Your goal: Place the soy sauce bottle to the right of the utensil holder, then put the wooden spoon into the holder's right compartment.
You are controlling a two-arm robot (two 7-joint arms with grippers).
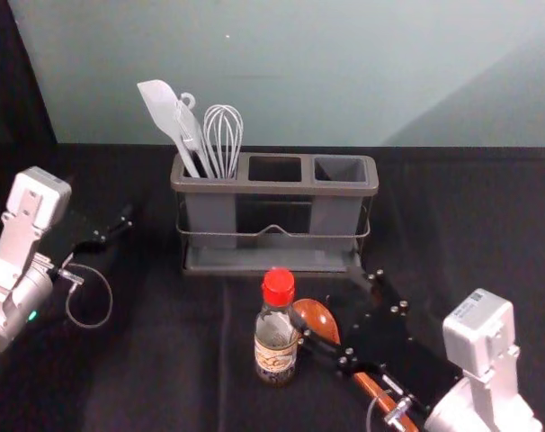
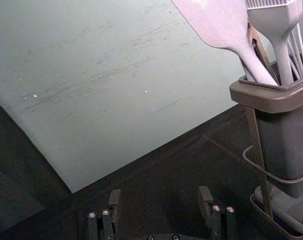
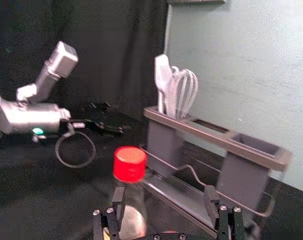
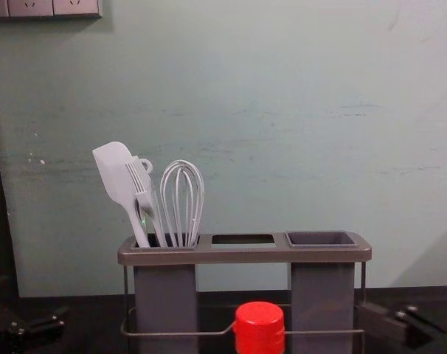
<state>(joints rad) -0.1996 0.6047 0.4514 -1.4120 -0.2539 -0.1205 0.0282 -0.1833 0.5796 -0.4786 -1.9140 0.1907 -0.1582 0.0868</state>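
Note:
The right gripper (image 1: 330,297) stands open just right of the soy sauce bottle (image 1: 275,342), one finger close to its side. In the right wrist view the gripper (image 3: 165,200) has the red-capped bottle (image 3: 129,165) nearer one finger; whether they touch, I cannot tell. The wooden spoon (image 1: 317,319) lies on the table, partly hidden beneath the right gripper. Behind them stands the grey utensil holder (image 1: 274,188), its middle and right compartments vacant. Left of the holder is the left gripper (image 1: 113,231), idle; in its wrist view this gripper (image 2: 159,200) is open.
A white spatula (image 1: 161,106), a brush-like utensil and a whisk (image 1: 223,135) stand in the holder's left compartment. The holder's wire frame and lower tray (image 1: 268,260) face the bottle. A pale wall (image 1: 344,72) rises behind the black-covered table (image 1: 156,360).

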